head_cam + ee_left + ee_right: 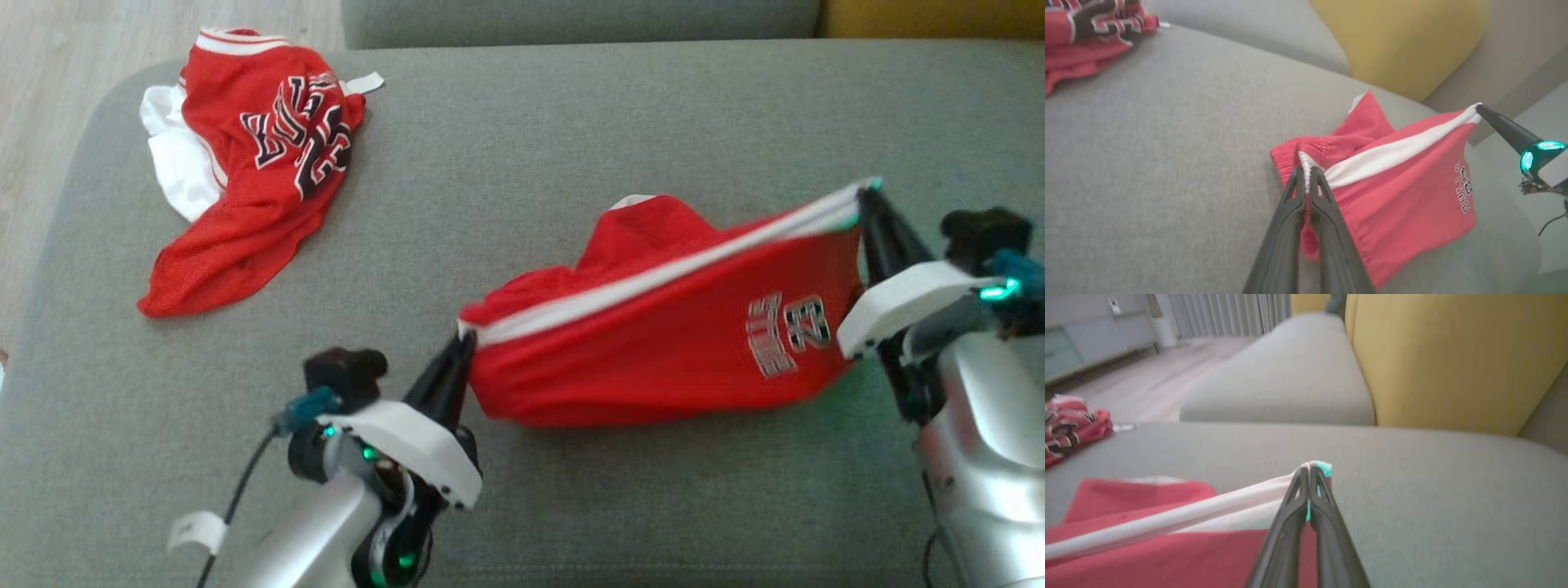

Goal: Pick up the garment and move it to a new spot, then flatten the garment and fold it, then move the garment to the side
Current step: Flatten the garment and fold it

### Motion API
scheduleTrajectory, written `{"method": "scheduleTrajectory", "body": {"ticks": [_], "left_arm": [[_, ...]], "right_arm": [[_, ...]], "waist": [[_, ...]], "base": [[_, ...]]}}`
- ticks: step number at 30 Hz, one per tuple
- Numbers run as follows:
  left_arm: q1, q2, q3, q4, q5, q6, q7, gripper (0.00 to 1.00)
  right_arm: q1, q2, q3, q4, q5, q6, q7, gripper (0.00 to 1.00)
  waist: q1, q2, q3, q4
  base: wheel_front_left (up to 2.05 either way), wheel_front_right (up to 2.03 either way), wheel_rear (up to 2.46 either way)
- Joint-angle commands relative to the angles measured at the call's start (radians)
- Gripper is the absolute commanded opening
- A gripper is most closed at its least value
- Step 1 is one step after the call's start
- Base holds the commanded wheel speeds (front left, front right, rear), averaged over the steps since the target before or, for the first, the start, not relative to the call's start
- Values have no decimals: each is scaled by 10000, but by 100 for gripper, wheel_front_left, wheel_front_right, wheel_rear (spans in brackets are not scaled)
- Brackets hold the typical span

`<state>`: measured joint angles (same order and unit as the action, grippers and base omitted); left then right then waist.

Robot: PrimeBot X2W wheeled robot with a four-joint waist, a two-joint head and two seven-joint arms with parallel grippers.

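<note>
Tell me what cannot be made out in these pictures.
- Jersey lettering: head view, crumpled folds hide part; both wrist views cut it at the left edge.
- Red shorts print: left wrist view, too small and blurred.
- Shorts' underside: hidden by their own cloth.
- Sofa right end: head view, cut off by the edge.

Jersey T-shirt (1081,36), well apart from the red shorts (653,343): cut off by the left wrist view's top corner and blurred, its lettering crumpled and not readable whole. Red shorts: small lettering blurred, underside hidden, lower part cut by the right wrist view's bottom edge. Left end effector (464,341), clamped on the shorts' left corner: pinched cloth hidden between its fingers. Right end effector (864,196), clamped on the shorts' right corner: arm cut by the head view's edge. Yellow cushion (1400,41), beyond the shorts: cut off, blurred.
</note>
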<state>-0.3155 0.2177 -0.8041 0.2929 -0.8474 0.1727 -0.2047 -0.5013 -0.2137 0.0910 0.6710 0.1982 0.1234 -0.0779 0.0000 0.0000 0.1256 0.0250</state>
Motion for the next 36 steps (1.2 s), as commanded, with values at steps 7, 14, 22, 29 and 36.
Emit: {"method": "scheduleTrajectory", "body": {"ticks": [7,14,22,29,36], "left_arm": [[-233,334,1718,-1987,371,475,-536,0],[140,430,3061,-4212,1341,748,-567,0],[298,997,3659,-6564,2220,987,-533,0],[-549,1782,3809,-7975,2768,1158,497,0],[-1776,1805,3986,-6304,2049,686,1281,0]], "right_arm": [[797,-47,-336,-3153,-373,73,-1086,0],[2201,211,-797,-6651,-778,73,-1243,0],[3135,439,-1314,-10047,-1272,73,-956,0],[3090,350,-1653,-11863,-1369,73,-303,0],[2135,361,-1198,-10743,-781,73,77,0]], "waist": [[0,0,-492,-274],[0,0,-1010,-474],[0,0,-1329,-642],[0,0,-1143,-666],[0,0,-257,-753]], "base": [[0,0,0],[0,0,0],[0,0,0],[0,0,0],[0,0,0]]}}
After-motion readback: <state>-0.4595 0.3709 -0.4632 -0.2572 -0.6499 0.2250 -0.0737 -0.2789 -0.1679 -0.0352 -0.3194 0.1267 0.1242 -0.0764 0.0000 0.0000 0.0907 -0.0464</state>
